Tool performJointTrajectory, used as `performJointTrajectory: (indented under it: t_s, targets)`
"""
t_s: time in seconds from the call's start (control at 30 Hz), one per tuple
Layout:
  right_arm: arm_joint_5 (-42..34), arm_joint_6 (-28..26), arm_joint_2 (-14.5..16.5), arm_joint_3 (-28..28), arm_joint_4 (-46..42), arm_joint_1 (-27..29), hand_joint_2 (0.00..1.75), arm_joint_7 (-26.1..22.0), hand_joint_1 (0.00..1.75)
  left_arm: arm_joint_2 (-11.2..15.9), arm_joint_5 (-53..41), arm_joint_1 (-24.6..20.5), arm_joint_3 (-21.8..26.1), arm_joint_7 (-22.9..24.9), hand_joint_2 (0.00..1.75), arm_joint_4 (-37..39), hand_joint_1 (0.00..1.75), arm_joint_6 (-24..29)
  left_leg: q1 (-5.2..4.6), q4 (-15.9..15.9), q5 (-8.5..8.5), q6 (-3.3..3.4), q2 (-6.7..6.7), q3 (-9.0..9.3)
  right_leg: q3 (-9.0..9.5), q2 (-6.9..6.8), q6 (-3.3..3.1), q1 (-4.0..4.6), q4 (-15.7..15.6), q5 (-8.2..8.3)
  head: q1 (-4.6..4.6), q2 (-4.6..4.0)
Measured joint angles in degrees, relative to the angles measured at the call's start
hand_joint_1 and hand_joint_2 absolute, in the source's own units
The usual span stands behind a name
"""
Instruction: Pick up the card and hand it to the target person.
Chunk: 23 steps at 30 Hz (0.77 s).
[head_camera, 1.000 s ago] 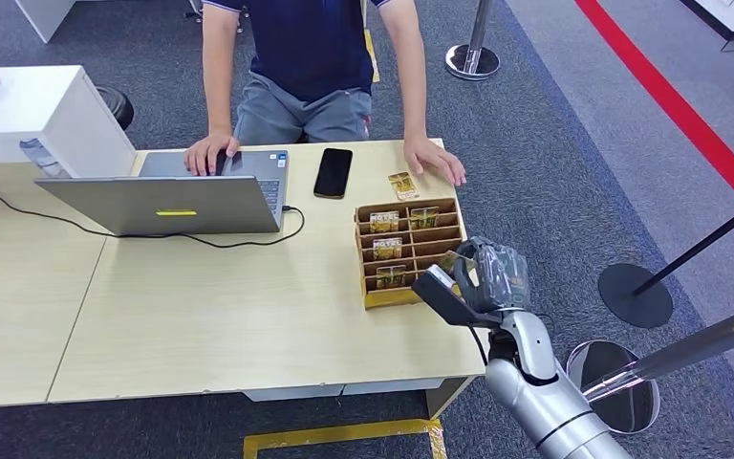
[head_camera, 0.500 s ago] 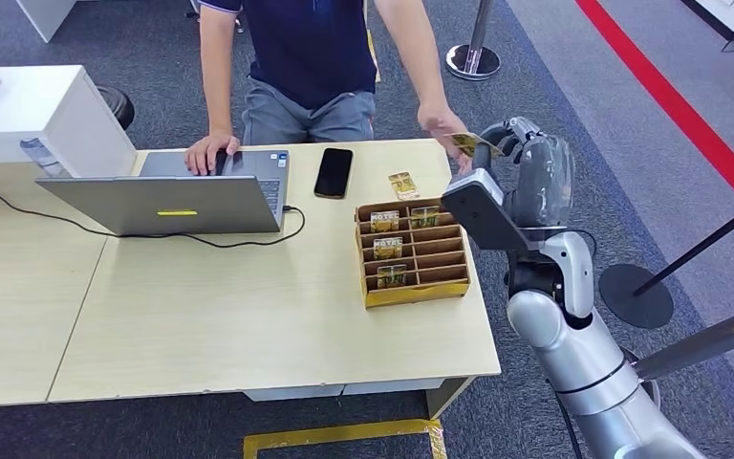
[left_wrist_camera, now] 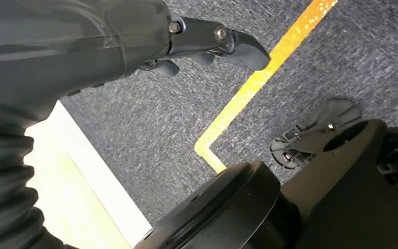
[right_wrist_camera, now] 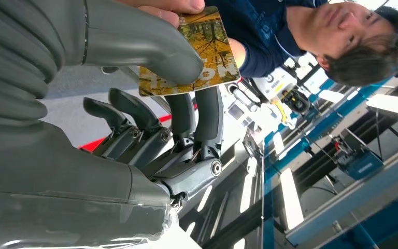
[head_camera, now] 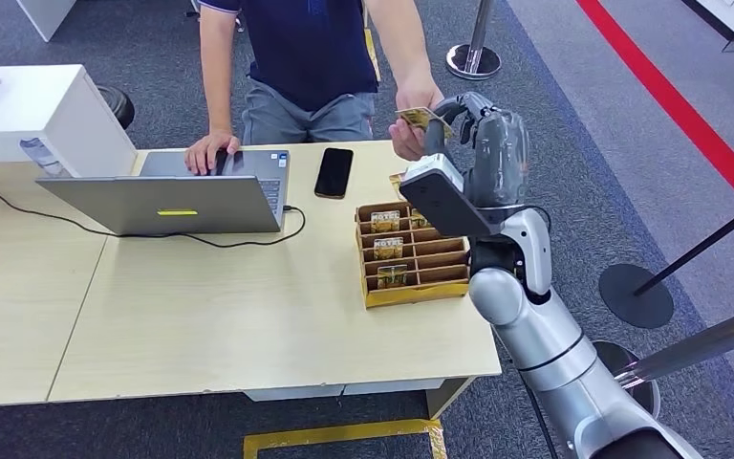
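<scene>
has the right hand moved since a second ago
Yes. The right hand has risen from beside the near corner of the card holder to above its far side, bringing the card to the person's hand.

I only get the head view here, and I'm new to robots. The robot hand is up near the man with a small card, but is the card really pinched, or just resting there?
Observer: Pinched. The right wrist view shows the right robot hand with its thumb pressed on the card and fingers behind it.
Operator: Has the person got hold of it?
Observer: The person's fingertips touch the card's far edge in that view.
Operator: Where's the other robot hand?
Observer: The left robot hand hangs over grey carpet and a yellow floor line, holding nothing.
</scene>
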Motion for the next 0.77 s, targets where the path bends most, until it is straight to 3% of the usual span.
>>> performJointTrajectory:
  t_s: [0.03, 0.1, 0.3, 0.5, 0.63, 0.77]
  targets:
    - [-0.1, 0.0, 0.3, 0.2, 0.6, -0.1, 0.87, 0.0, 0.00, 0.0, 0.0, 0.1, 0.0, 0.0, 0.00, 0.0, 0.00, 0.0, 0.00, 0.0, 0.00, 0.00, 0.00, 0.00, -0.01, 0.01, 0.00, 0.00, 0.0, 0.00, 0.00, 0.00]
    - [-0.3, -0.1, 0.6, 0.6, 1.7, -0.2, 0.00, 0.0, 0.00, 0.0, 0.0, 0.3, -0.1, 0.1, 0.00, 0.0, 0.00, 0.2, 0.00, 0.0, 0.00, 0.00, -0.01, 0.00, -0.03, 0.00, 0.00, 0.00, 0.0, 0.00, -0.01, 0.00]
    - [-2.6, 0.1, 0.7, 1.3, 3.2, -0.1, 0.00, 1.6, 0.00, 0.0, 0.7, 1.1, -0.2, -0.2, 0.00, 0.0, 0.00, 1.2, -0.01, 0.0, 0.00, 0.00, -0.01, 0.01, -0.08, 0.01, 0.00, 0.00, 0.0, 0.00, 0.00, 0.00]
    - [-13.3, 5.7, -1.6, 0.2, 3.4, 1.0, 0.00, 2.2, 0.00, 0.0, 1.3, 2.0, -0.2, -1.0, 0.00, 0.0, 0.00, 1.7, -0.03, 0.0, -0.01, 0.00, 0.00, 0.03, -0.08, 0.02, 0.00, 0.00, 0.0, 0.00, 0.01, 0.00]
    - [-28.2, 15.7, -4.4, -1.8, 3.0, 3.1, 1.75, 1.9, 0.00, 0.0, 2.3, 2.4, -0.2, -2.0, 0.00, 0.1, 0.00, 2.0, -0.03, 0.0, -0.01, 0.01, 0.00, 0.04, -0.07, 0.02, 0.00, 0.00, -0.1, 0.00, 0.00, 0.00]
    - [-38.8, 24.0, -7.5, -3.4, 2.6, 5.2, 1.75, 2.8, 0.00, 0.2, 2.9, 2.7, -0.2, -2.2, 0.00, 0.1, 0.00, 2.0, -0.03, 0.0, -0.02, 0.01, -0.01, 0.02, -0.09, 0.02, 0.00, 0.00, -0.1, 0.00, 0.00, 0.00]
